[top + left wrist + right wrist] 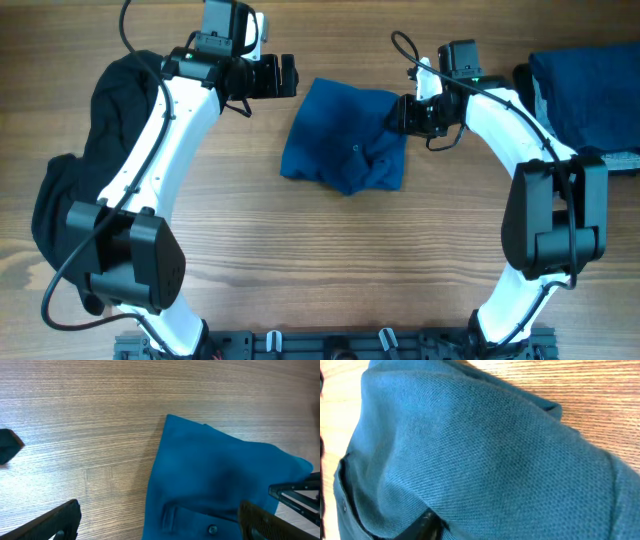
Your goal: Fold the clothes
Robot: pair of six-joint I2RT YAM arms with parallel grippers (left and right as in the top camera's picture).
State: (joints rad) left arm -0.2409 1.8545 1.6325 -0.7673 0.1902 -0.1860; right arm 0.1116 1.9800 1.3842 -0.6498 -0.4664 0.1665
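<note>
The medium-blue shirt (345, 135) lies bunched in a rough square at the table's middle, a button showing. My left gripper (288, 76) hovers at its upper left corner, open wide and empty; in the left wrist view the gripper's fingers (160, 522) straddle the shirt's edge (220, 475). My right gripper (405, 115) is at the shirt's right edge. In the right wrist view the blue cloth (485, 450) fills the frame and wraps one dark finger (425, 527), so the right gripper looks to be closing on the shirt.
A large black garment (70, 170) lies heaped at the table's left, under my left arm. A dark blue folded pile (590, 90) sits at the far right, with a light grey edge (540, 100) beside it. Bare wood lies in front of the shirt.
</note>
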